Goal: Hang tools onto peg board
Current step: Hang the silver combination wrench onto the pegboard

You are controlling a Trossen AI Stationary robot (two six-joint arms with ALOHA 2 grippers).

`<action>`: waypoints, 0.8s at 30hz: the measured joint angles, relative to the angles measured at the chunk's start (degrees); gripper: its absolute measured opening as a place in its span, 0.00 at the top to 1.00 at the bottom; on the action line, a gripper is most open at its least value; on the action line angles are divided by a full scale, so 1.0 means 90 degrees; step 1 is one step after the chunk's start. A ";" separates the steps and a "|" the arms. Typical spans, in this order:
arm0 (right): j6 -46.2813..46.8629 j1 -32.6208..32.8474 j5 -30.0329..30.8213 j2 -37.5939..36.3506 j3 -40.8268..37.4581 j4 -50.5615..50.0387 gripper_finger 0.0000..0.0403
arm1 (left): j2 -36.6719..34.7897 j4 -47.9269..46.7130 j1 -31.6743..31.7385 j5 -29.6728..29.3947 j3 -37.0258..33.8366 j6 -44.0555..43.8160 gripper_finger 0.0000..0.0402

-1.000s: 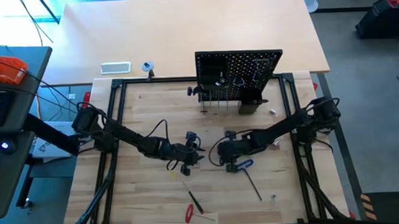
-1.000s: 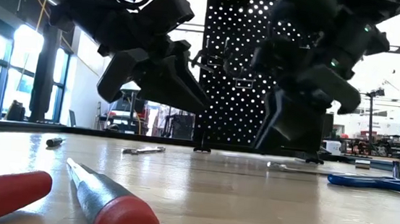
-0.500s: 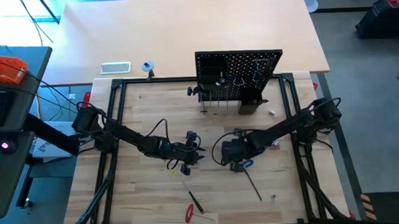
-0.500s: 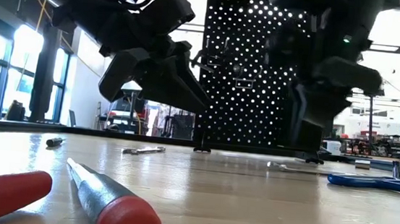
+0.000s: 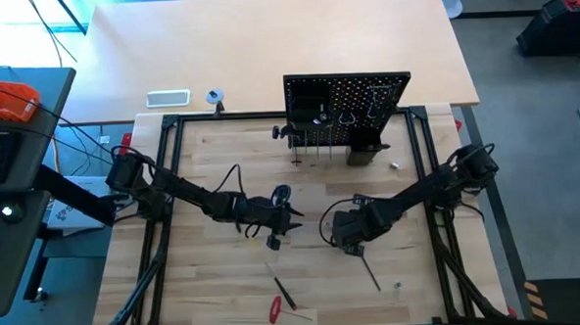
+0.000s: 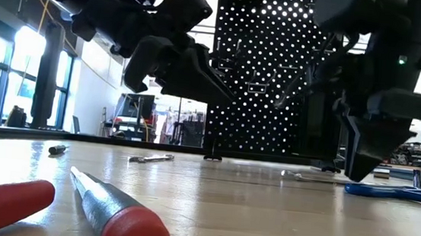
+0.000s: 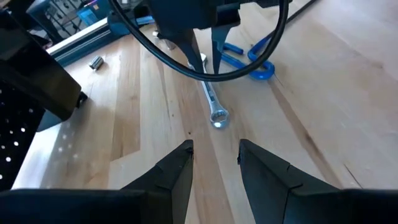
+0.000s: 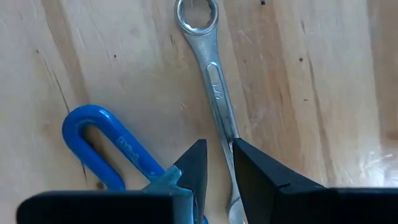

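The peg board (image 5: 348, 111) stands at the counter's (image 5: 212, 166) far edge; the wrench (image 8: 214, 87) lies mid-counter beside the hex key (image 8: 115, 146), screwdrivers (image 5: 279, 300) nearer the front.

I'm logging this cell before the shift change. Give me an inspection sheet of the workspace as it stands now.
Surface: wooden table, flat, tools lying loose on it.
Job's things: peg board upright at the far edge; wrench and blue-handled hex key lying side by side; red-handled screwdriver near the front edge.
Clutter: small metal bit at front right.
Grippers: left gripper open, above the table at mid-table; right gripper low over the wrench, fingers on either side of its shaft.
Cables: black cable looped off the right arm.
Surroundings: larger bare table behind; no person seen.
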 joint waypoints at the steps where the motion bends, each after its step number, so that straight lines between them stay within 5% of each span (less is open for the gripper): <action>1: -0.0003 -0.0018 0.0000 0.0000 -0.0054 0.0099 0.82 | -0.0001 -0.0010 0.0002 0.0000 0.0000 -0.0002 0.70; 24: -0.0723 -0.0708 -0.0215 0.0002 -0.0370 0.2487 0.82 | 0.0002 -0.0365 0.0079 0.0325 -0.0002 -0.0060 0.70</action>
